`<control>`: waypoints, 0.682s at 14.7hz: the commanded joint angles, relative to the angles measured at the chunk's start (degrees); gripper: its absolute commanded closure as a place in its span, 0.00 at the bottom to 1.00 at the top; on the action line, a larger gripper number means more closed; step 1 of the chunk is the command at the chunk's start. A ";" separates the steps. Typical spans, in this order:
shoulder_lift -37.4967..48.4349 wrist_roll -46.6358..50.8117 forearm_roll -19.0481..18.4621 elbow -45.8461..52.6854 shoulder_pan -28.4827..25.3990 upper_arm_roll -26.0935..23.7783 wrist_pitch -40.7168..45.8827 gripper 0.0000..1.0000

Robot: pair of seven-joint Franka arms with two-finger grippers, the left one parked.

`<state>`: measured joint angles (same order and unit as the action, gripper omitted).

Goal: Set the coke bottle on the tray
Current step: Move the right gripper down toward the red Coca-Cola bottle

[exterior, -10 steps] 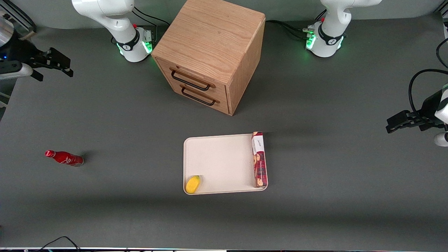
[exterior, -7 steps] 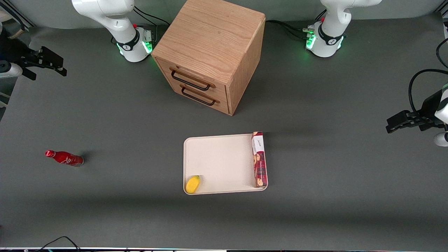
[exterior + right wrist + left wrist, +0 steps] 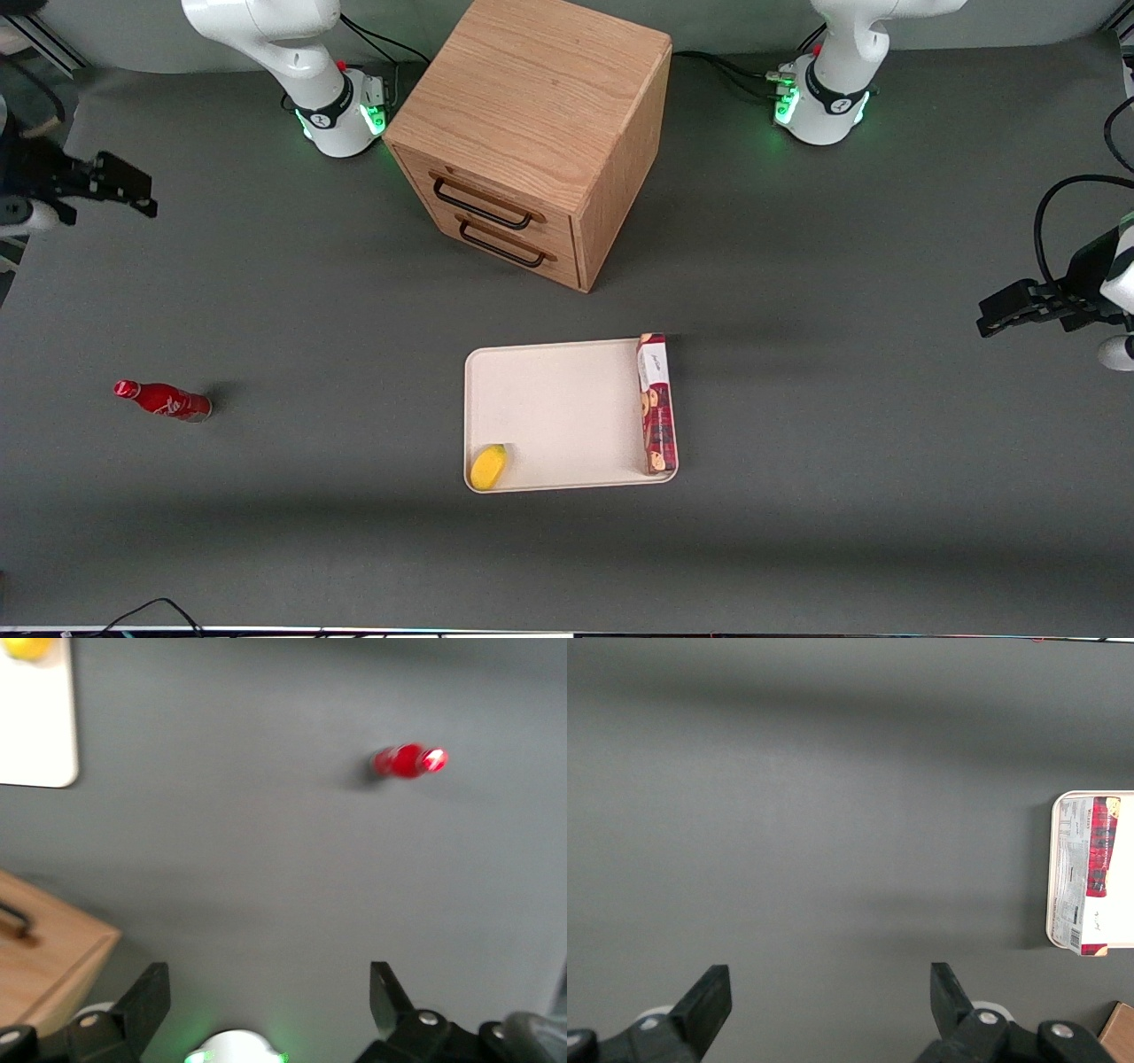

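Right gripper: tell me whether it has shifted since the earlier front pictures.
Yes. The gripper, open, has drifted away from the drawer cabinet, toward the working arm's edge of the table, and stays well apart from the coke bottle.

The surface (image 3: pixel 266 292) looks like a matt dark grey sheet, smooth and even. The coke bottle (image 3: pixel 165 400) is glossy red, with bright glints on its cap and body. The tray (image 3: pixel 549 408) has a dull, smooth cream finish like plastic. The cookie box (image 3: pixel 656 403) on it looks like printed card with a slight sheen. The cabinet (image 3: pixel 532 133) is light wood with a visible grain, its dark handles thin like metal. The gripper (image 3: pixel 106 182), high over the working arm's end, is matt black, its jaws spread apart.
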<state>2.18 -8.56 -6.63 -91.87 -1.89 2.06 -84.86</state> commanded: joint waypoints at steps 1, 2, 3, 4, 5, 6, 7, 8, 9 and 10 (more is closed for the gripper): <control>-9.98 -11.44 -1.64 5.04 0.22 5.74 -5.81 0.00; -12.18 -15.74 -1.03 4.95 0.22 7.76 -8.54 0.00; -14.29 -19.18 0.63 5.04 0.31 9.44 -10.66 0.00; -16.22 -22.17 2.39 5.12 0.31 11.45 -13.20 0.00; -18.33 -25.60 4.06 4.95 0.31 13.39 -16.27 0.00; -20.88 -29.20 6.25 4.86 0.66 14.71 -18.91 0.00; -23.34 -31.93 8.71 4.77 0.83 16.47 -20.94 0.00; -24.93 -33.44 10.56 4.25 0.92 18.14 -22.09 0.00; -26.16 -34.15 11.45 3.29 0.92 18.94 -23.84 0.00; -26.52 -34.59 11.55 1.37 1.10 19.03 -26.21 0.00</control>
<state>-22.26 -40.36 2.58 -89.97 -0.68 19.84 -108.36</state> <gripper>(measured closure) 0.000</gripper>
